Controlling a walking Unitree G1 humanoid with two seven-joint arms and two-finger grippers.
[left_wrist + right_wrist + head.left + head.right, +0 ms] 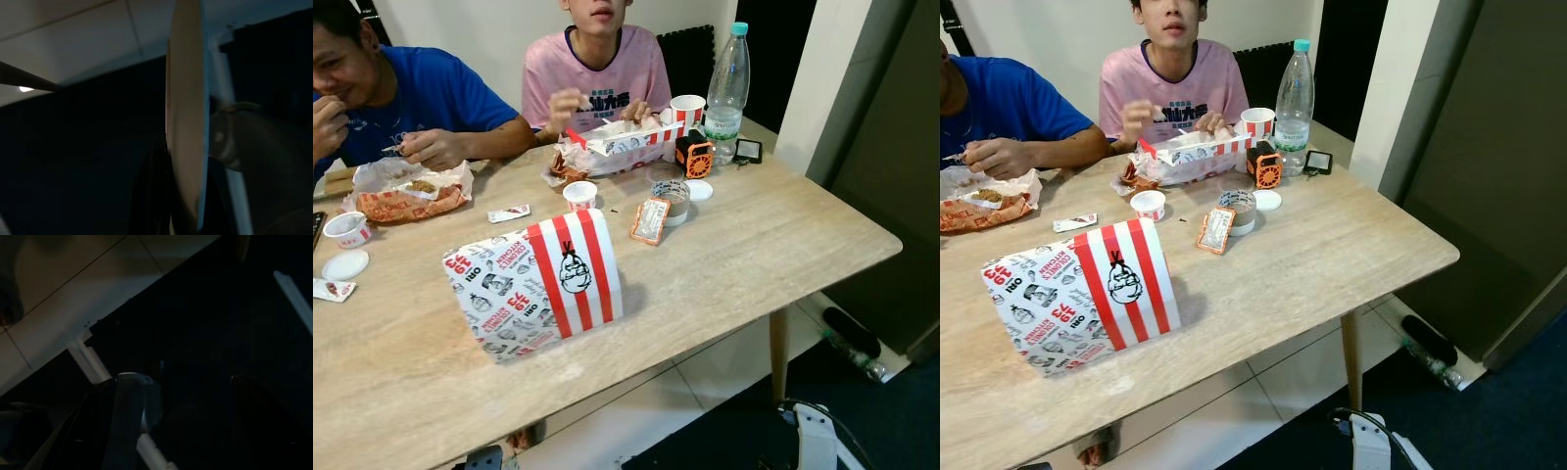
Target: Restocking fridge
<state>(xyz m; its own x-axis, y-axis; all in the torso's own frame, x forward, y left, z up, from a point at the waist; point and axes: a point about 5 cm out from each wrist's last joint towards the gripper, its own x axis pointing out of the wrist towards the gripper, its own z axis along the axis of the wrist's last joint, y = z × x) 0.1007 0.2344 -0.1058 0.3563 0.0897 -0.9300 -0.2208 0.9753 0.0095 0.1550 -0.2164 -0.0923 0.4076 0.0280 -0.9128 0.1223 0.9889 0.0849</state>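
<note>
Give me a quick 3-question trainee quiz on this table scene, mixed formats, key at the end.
1. True or false: the red-and-white striped box nearest the camera stands on the wooden table.
2. Multiple choice: the clear water bottle stands at the A) near edge, B) far right end, C) far left end of the table.
3. Fill in: the small orange-and-black device sits right beside the water ____.

Key:
1. True.
2. B.
3. Bottle.
</note>
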